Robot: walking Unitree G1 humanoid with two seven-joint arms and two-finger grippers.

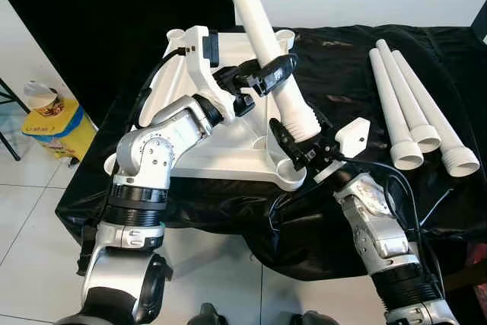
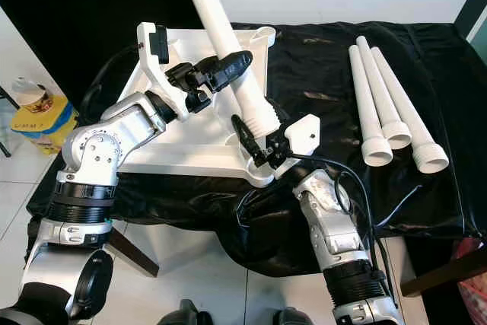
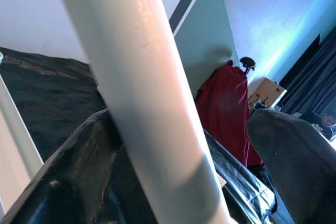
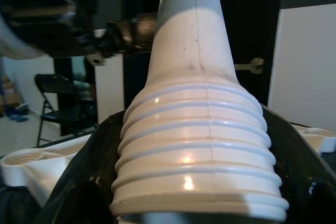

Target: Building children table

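Observation:
A white tabletop [image 1: 228, 154] lies upside down on a black cloth, with round sockets at its corners. One white table leg [image 1: 262, 32] stands tilted above the near right corner socket [image 1: 291, 174]. My left gripper [image 1: 266, 74] is open around the leg's shaft partway up. My right gripper [image 1: 298, 141] is shut on the leg's threaded end [image 4: 197, 156], well above the socket. The threaded end hangs well clear of the socket rim; it does not touch.
Three more white legs [image 1: 415, 112] lie side by side on the black cloth [image 1: 342, 74] to the right. A yellow bag [image 1: 53, 123] with a cup sits on the tiled floor at left. A white wall stands behind the table.

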